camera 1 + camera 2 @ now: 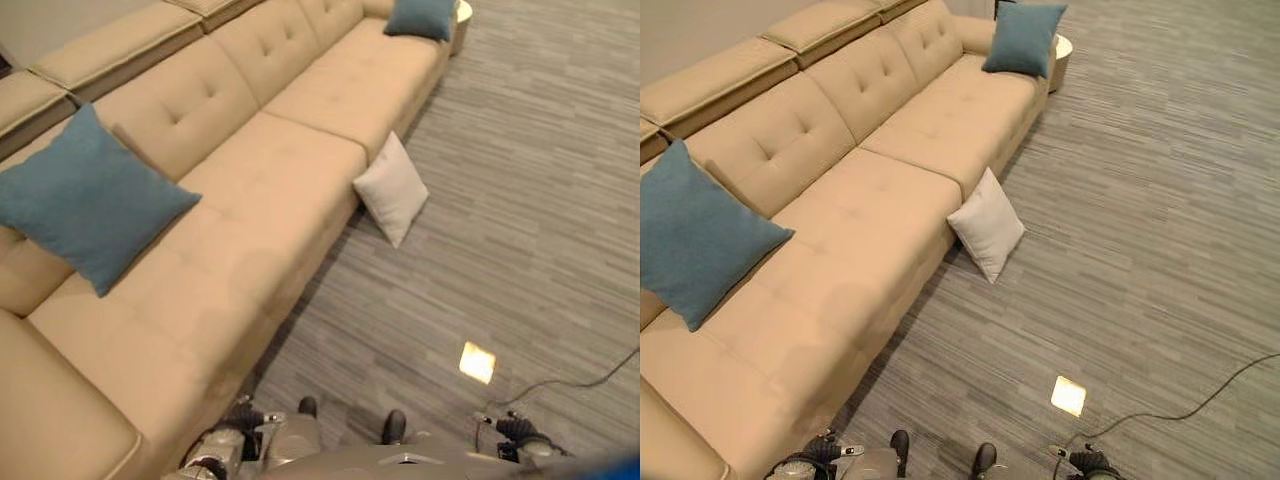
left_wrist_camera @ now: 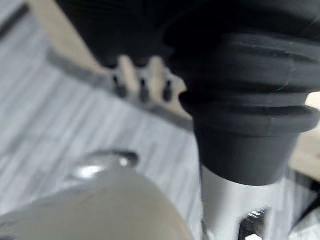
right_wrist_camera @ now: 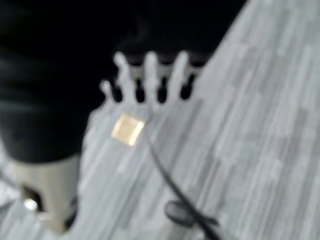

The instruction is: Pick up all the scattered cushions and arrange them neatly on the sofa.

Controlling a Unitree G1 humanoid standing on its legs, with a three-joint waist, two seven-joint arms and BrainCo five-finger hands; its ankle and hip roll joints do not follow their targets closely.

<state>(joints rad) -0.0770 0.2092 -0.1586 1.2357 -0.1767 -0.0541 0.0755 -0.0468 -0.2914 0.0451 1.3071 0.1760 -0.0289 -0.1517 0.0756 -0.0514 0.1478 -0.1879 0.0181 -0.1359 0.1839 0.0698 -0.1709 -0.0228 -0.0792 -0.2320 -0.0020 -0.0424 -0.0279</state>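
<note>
A pale grey cushion (image 1: 392, 187) stands on its edge on the carpet, leaning against the front of the long beige sofa (image 1: 250, 230). One blue cushion (image 1: 85, 198) rests against the sofa's backrest at the left. A second blue cushion (image 1: 420, 17) sits at the sofa's far end. My left hand (image 2: 126, 70) hangs low beside the sofa's base, fingers straight and holding nothing. My right hand (image 3: 150, 67) hangs over the carpet with straight fingers, also holding nothing. Both hands are well short of the grey cushion.
Grey striped carpet (image 1: 520, 200) spreads to the right of the sofa. A small bright square patch (image 1: 477, 361) lies on the carpet near me. A round side table (image 1: 462, 18) stands past the sofa's far end.
</note>
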